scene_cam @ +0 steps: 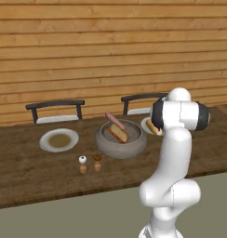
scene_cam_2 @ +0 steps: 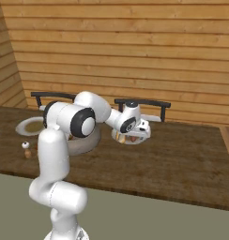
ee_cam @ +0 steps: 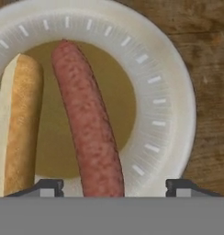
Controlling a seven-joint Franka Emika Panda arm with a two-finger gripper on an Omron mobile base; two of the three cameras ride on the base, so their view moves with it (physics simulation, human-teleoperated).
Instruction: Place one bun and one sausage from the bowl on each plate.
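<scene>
My gripper [ee_cam: 114, 186] is open just above the right plate [ee_cam: 171, 98], its fingertips [ee_cam: 49, 187] wide apart on either side of a pinkish-red sausage [ee_cam: 88, 121] lying on the plate. A golden bun [ee_cam: 19, 124] lies beside that sausage on the same plate. In the left base view the grey bowl [scene_cam: 121, 145] holds another bun [scene_cam: 117, 134] and another sausage [scene_cam: 114, 120] leaning on its rim. The left plate [scene_cam: 59, 140] shows its bare tan centre. The right plate [scene_cam: 147, 124] is partly hidden by my arm. The gripper [scene_cam_2: 136, 132] hangs over the plate [scene_cam_2: 141, 138].
Two small shakers [scene_cam: 83, 164] [scene_cam: 97, 163] stand in front of the bowl near the table's front edge. Two dark chairs [scene_cam: 55, 110] [scene_cam: 138, 103] stand behind the wooden table [scene_cam: 31, 172], against a plank wall.
</scene>
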